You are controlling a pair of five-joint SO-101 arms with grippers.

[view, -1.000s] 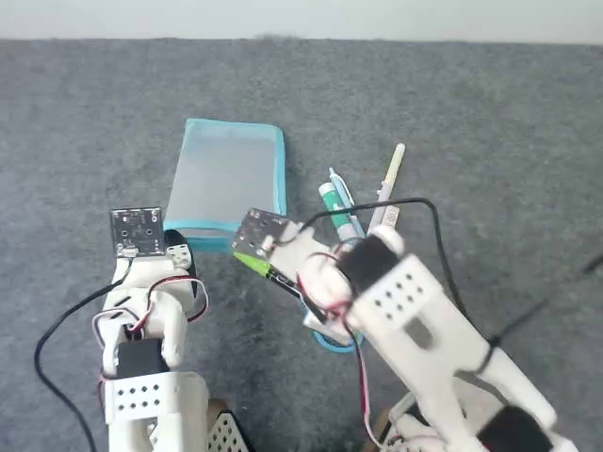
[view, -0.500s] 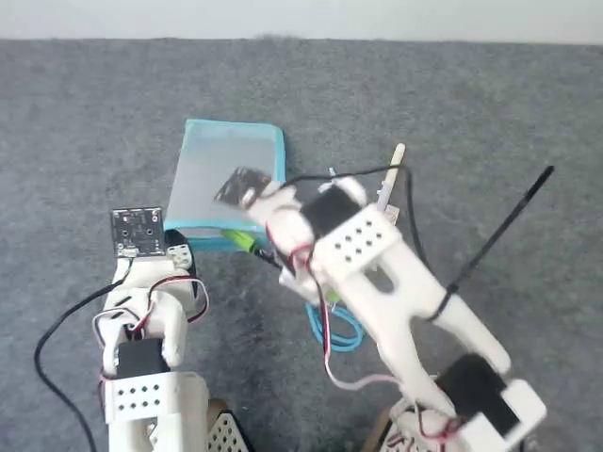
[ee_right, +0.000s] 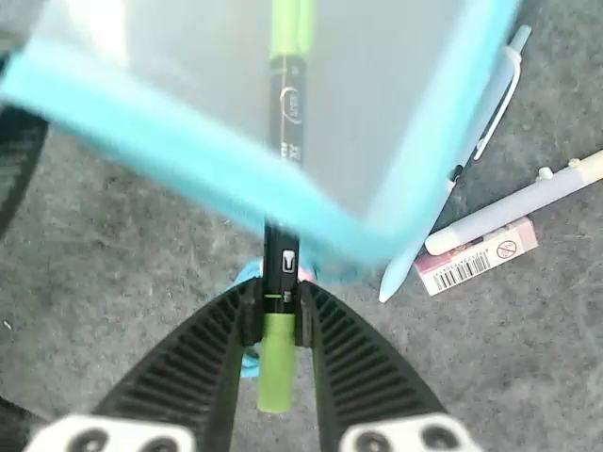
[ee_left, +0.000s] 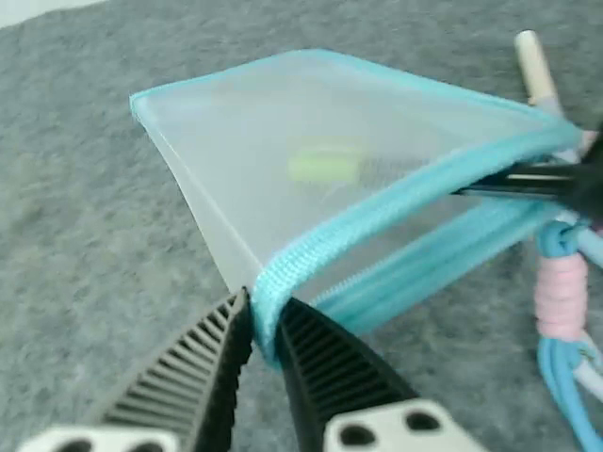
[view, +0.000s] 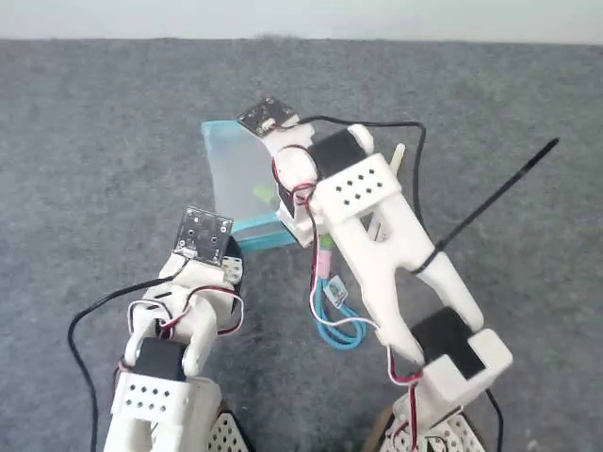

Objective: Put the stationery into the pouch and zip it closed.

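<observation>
We record: marker (ee_right: 278, 377) in right gripper (ee_right: 278, 297), tip inside pouch (ee_right: 377, 122) ahead; left gripper (ee_left: 264, 325) on pouch's corner; pens (ee_right: 528, 201) beside pouch.

In the high view the right arm (view: 377, 217) hid most of the cream pen (view: 399, 153) and both right corners of the pouch (view: 231, 179). Through the pouch wall the marker's (ee_left: 325, 166) front end was a blurred green smear. In the right wrist view the pouch was blurred, cut off by 2 edges, and overlapped the light blue pen (ee_right: 403, 266).

left end effector (ee_left: 264, 318) now pinches pouch (ee_left: 311, 188); right end effector (ee_right: 279, 299) pushed pen (ee_right: 280, 363) inside.
</observation>
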